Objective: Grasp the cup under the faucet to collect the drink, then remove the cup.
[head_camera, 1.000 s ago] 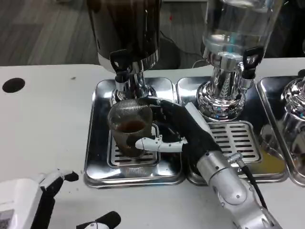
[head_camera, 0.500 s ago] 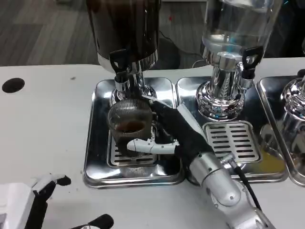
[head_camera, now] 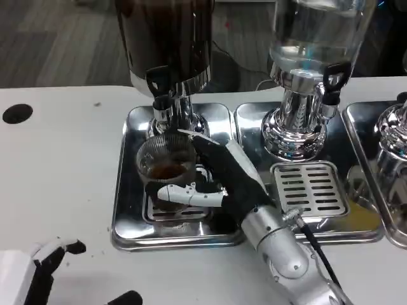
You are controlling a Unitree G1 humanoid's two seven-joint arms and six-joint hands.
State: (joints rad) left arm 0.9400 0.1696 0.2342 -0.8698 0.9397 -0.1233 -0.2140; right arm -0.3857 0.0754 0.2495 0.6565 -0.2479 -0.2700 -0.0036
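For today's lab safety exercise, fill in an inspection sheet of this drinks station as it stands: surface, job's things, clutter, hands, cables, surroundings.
Surface: white table, with a black round hole at the left.
Job's things: ribbed clear cup holding dark drink, on the steel drip tray under the dark dispenser's faucet.
Clutter: yellowish patch on the middle tray.
Hands: right hand is open around the cup; left hand waits low at the table's near edge, holding nothing.
Cables: black cable along the right forearm.
Surroundings: clear dispenser beside the dark one; grey floor behind.
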